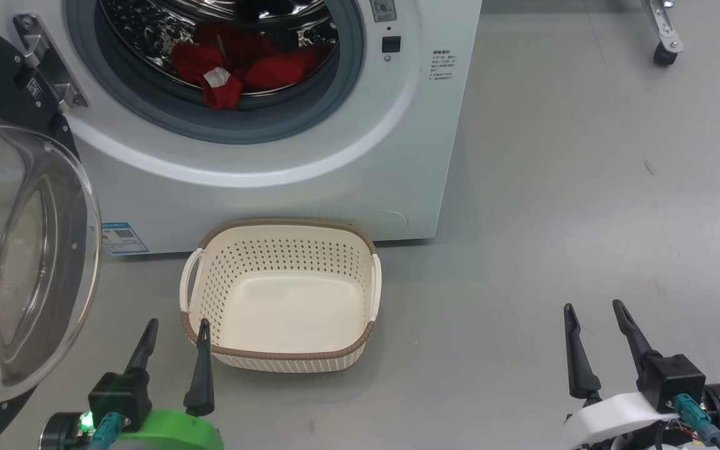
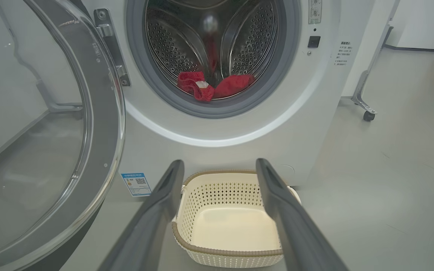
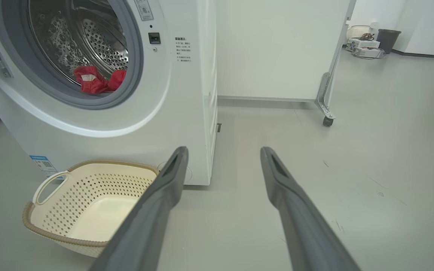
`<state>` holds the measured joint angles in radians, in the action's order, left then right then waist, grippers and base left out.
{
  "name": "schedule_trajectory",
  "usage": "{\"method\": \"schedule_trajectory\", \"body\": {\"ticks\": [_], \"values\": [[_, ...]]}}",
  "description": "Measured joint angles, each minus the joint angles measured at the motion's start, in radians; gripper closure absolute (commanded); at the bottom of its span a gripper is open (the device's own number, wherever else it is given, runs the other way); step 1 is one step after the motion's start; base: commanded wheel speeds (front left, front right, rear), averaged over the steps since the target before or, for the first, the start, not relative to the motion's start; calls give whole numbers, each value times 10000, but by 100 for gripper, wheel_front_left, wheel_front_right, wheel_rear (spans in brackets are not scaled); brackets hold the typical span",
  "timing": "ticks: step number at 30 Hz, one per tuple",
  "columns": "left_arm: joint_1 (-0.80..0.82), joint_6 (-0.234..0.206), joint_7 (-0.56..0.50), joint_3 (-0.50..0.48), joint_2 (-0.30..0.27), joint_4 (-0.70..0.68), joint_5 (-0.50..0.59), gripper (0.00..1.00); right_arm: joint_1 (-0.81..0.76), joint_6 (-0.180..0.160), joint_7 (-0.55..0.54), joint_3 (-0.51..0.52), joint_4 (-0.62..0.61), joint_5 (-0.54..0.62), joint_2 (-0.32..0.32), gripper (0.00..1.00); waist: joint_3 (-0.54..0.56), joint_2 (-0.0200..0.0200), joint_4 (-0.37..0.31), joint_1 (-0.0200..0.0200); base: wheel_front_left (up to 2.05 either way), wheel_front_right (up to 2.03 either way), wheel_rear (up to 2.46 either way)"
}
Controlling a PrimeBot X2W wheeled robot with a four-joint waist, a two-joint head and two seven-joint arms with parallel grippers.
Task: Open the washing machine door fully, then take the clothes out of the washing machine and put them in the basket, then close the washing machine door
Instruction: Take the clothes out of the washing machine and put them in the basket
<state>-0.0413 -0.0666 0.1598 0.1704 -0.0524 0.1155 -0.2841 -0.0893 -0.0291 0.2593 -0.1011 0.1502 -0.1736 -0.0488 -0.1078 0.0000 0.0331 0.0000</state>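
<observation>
Door [image 1: 22, 250] opened, clothes [image 1: 235, 65] not yet removed, basket [image 1: 285, 222] unfilled; left end effector [image 1: 178, 325] and right end effector [image 1: 592, 306] are spread wide, empty.

- The washing machine [image 1: 285, 181] stands at the far side, on the floor [image 1: 554, 219].
- The washing machine door [image 1: 16, 250] hangs open at the left (hinged on the machine's left edge), nearer than the machine's front.
- The clothes [image 1: 235, 65] lie in the drum, low, behind the opening's near lip.
- The basket [image 1: 297, 256] sits on the floor just before the machine, right of the door.
- The left gripper [image 1: 178, 323] is near left, just beside the basket's near left corner.
- The right gripper [image 1: 592, 305] is near right, well apart from the basket.
- A wheeled leg [image 1: 665, 44] stands far right.
</observation>
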Motion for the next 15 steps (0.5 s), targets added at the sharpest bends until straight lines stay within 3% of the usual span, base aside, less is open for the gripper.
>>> {"method": "schedule_trajectory", "body": {"ticks": [15], "values": [[1,-90,2,-8,0,-8,130,0,2,2,0,2,0,0,6,0,-68,0,1,0,87,-87,0]]}}
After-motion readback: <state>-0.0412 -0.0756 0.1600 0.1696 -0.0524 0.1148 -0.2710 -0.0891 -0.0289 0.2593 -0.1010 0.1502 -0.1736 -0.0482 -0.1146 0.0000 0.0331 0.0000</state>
